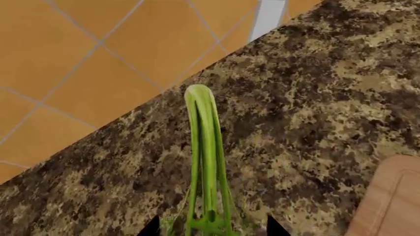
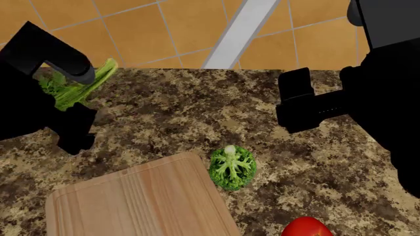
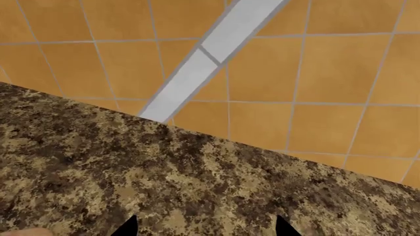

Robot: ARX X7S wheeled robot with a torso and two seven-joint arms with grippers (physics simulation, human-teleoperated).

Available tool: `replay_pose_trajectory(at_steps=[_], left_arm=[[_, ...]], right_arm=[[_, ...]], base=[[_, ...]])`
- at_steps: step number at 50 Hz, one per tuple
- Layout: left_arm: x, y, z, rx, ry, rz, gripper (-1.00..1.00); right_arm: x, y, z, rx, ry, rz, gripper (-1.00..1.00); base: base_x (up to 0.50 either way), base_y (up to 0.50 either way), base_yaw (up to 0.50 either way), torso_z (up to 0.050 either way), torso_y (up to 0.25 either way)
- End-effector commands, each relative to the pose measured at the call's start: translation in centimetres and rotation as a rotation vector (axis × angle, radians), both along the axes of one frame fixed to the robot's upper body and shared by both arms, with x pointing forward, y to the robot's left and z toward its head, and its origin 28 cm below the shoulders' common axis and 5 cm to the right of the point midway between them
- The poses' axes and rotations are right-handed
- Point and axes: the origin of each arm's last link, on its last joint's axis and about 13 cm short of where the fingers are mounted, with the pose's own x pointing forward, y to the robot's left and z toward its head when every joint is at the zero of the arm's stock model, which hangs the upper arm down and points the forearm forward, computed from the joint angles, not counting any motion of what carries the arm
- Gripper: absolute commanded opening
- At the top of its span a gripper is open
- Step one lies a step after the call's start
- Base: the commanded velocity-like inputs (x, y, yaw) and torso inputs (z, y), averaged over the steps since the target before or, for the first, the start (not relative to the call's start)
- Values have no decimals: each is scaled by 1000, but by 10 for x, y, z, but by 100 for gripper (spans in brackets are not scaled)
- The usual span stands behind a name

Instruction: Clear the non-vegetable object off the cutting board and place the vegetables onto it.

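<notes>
While the left gripper [image 1: 213, 231] gripped the celery stalk [image 1: 206, 157] off the cutting board [image 2: 141, 201], stalk pointing towards the counter's edge, the broccoli [image 2: 231, 167] lay just beside the board, nearer the right gripper [image 3: 204, 231], which held nothing

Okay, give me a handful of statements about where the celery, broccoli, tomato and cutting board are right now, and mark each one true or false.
1. The cutting board has nothing lying on it. True.
2. The celery stalk lies on the board. False: it is at the left pincer, over the granite counter near its far edge.
3. The broccoli sits on the counter just off the board's right corner. True.
4. The tomato is in the right pincer. False: it rests on the counter, and the right wrist view shows nothing between that pincer's fingertips.
5. The broccoli is stacked on the tomato. False: they lie apart.
</notes>
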Motion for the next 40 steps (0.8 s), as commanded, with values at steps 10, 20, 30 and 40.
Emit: replay_pose_trajectory(at_steps=[10, 20, 30, 40], left_arm=[[34, 26, -30, 71, 55, 48, -100], [34, 38, -49, 117, 68, 59, -100], [45, 51, -62, 123, 87, 140, -100], [54, 57, -61, 119, 76, 191, 100]], right_arm=[[2, 2, 2, 25, -14, 26, 100], [-1, 2, 2, 27, -17, 21, 100], [-3, 2, 1, 28, -17, 18, 100], [-4, 2, 6, 19, -20, 17, 100]], base=[[0, 0, 0, 0, 0], [0, 0, 0, 0, 0], [0, 0, 0, 0, 0], [0, 0, 0, 0, 0]])
